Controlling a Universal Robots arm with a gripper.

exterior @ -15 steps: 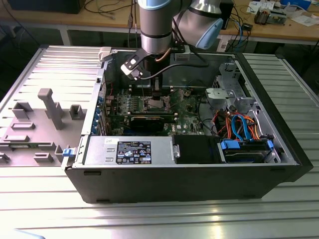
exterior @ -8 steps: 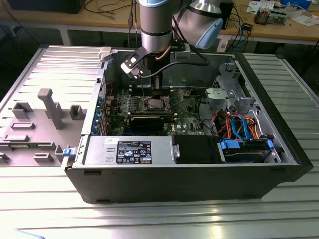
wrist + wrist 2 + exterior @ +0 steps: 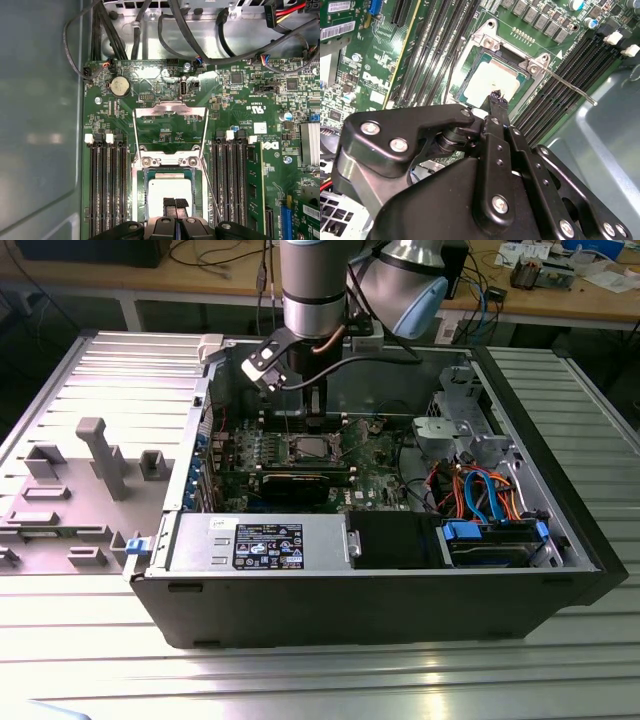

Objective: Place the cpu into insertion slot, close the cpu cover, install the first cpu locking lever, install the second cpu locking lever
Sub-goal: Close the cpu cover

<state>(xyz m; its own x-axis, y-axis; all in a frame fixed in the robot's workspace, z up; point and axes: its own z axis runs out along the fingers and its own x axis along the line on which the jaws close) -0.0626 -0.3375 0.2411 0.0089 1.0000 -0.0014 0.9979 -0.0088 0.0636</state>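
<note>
We are looking at a green circuit board (image 3: 165, 132) speckled with tiny silver solder points, and on it the cpu (image 3: 170, 192) is showing a pale silvery-grey top. The cpu cover (image 3: 170, 111) is gleaming silver. The gripper (image 3: 175, 203) is showing matte black, the memory slots (image 3: 107, 190) black with white clips, the cables (image 3: 478, 490) orange and blue.
</note>
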